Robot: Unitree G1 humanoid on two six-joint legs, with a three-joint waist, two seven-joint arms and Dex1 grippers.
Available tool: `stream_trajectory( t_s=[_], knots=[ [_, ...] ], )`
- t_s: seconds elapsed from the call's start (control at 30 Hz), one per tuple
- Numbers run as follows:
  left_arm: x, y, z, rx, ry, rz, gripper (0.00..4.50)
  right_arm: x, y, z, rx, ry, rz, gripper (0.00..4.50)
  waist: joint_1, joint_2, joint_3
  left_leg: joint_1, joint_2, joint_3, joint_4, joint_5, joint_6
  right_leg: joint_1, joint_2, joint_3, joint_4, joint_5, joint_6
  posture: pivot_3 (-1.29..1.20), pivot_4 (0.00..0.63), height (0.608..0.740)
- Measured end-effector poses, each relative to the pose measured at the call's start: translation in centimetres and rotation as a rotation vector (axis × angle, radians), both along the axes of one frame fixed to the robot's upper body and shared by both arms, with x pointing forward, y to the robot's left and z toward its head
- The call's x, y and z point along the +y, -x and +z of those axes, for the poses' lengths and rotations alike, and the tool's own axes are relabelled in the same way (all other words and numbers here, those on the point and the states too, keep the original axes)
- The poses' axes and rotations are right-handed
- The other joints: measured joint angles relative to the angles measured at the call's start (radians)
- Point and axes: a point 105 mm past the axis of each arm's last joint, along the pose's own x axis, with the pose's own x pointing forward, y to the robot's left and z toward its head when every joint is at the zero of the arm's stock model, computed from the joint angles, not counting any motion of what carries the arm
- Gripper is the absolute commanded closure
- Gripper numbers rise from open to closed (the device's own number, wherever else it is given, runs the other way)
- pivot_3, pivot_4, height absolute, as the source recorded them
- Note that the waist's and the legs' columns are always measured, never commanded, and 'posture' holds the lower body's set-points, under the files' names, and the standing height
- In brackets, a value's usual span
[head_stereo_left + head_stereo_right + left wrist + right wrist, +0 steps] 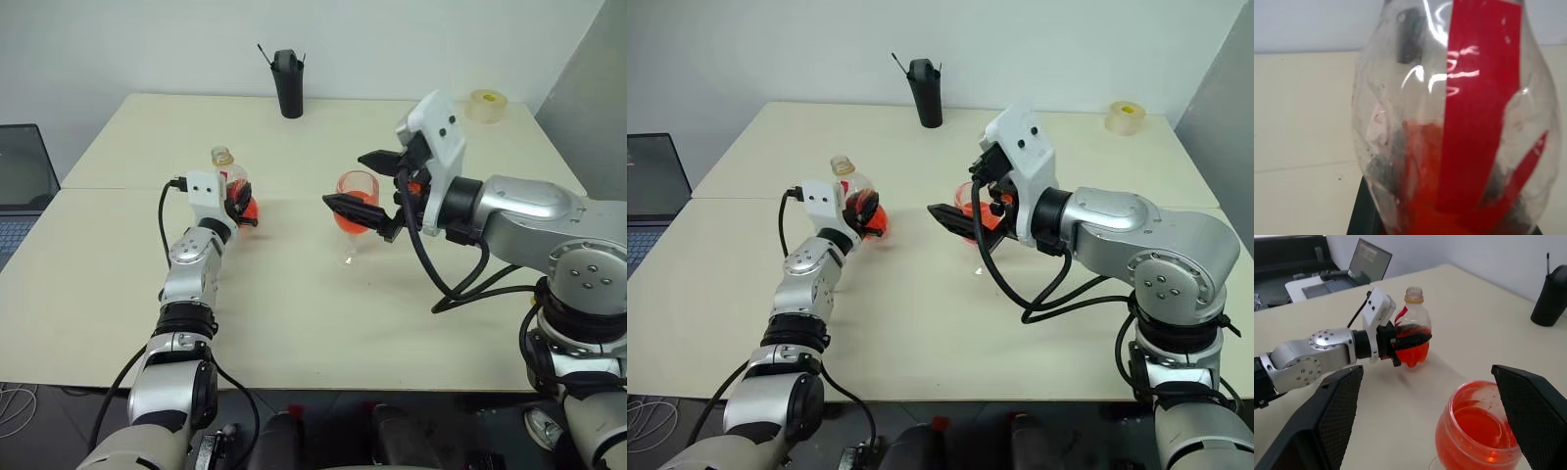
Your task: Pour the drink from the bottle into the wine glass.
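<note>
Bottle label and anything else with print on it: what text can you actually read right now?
None can be read.
Bottle: its red label carries pale marks, too blurred to read.
Laptop: the screen content is too small to read.
Tape roll, black holder, wine glass: no print visible.

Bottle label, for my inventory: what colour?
Red, on the bottle; clearest in the left wrist view.
</note>
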Motion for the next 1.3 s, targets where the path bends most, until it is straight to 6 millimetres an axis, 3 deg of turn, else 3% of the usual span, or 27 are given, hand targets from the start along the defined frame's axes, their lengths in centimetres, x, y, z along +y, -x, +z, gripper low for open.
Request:
stream_trajectory(
  t_s=[0.27,0.6,1.07,1.2,1.3],
  knots=[
    [0.4,0.9,-0.9,0.001,-0.001,0.036,0.11,-0.2,-0.9,-0.6,0.031,0.027,-0.023,0.00,-0.001,0.000,0.000,0.000,0.000,0.000,0.000,0.000,0.000,0.000,0.000,0.000,0.000,0.000,0.000,0.00,0.150,0.740],
    [1.0,1.8,-0.1,0.002,-0.031,0.040,0.04,0.1,-0.9,-0.9,0.032,0.042,-0.004,0.00,-0.001,0.000,0.000,0.000,0.000,0.000,-0.001,0.000,0.001,0.000,0.000,0.000,-0.001,0.000,0.000,0.00,0.150,0.740],
    [2.8,5.0,2.7,0.070,-0.214,-0.181,0.04,-0.7,-1.9,-1.0,0.008,0.090,-0.009,0.00,-0.002,0.001,0.000,0.000,0.000,-0.001,-0.002,-0.001,0.002,0.000,0.000,0.000,-0.002,0.000,0.000,0.00,0.150,0.740],
    [3.4,5.7,5.3,0.052,-0.248,-0.275,0.04,-2.0,-1.9,-0.9,-0.008,0.125,-0.004,0.00,-0.002,0.001,0.000,0.000,0.000,-0.001,-0.002,-0.002,0.003,0.000,0.001,0.000,-0.002,0.000,0.000,0.00,0.150,0.740],
    [3.4,7.0,7.5,0.027,-0.253,-0.385,0.04,-4.5,-1.7,-0.6,-0.013,0.133,-0.009,0.00,0.002,0.001,0.000,0.000,-0.001,-0.001,-0.002,-0.002,0.004,0.000,0.001,0.000,-0.003,0.000,0.000,0.00,0.150,0.740]
  ],
)
